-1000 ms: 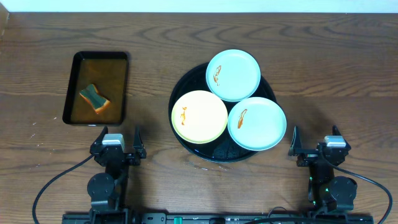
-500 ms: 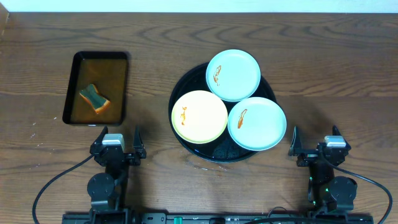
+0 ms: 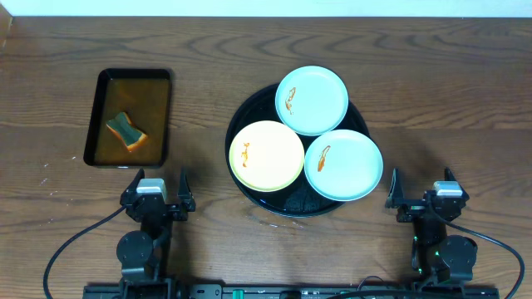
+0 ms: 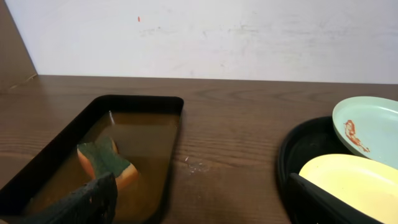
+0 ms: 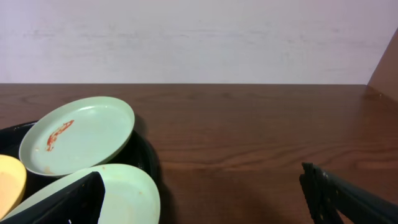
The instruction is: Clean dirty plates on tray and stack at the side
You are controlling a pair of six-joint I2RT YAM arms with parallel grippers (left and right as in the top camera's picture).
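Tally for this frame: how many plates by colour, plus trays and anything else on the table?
Mint plates: 2
Yellow plate: 1
Round tray: 1
Rectangular tray: 1
Sponge: 1
Total: 6

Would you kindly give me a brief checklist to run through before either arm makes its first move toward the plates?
1. Yellow plate, upper mint plate and lower mint plate on the round tray: ok.
2. Plates clean: not ok, all three are smeared orange-red.
3. Sponge lying in the rectangular tray: ok.
4. Left gripper open, empty: ok.
5. Right gripper open, empty: ok.
6. Plate rims overlapping: cannot tell.
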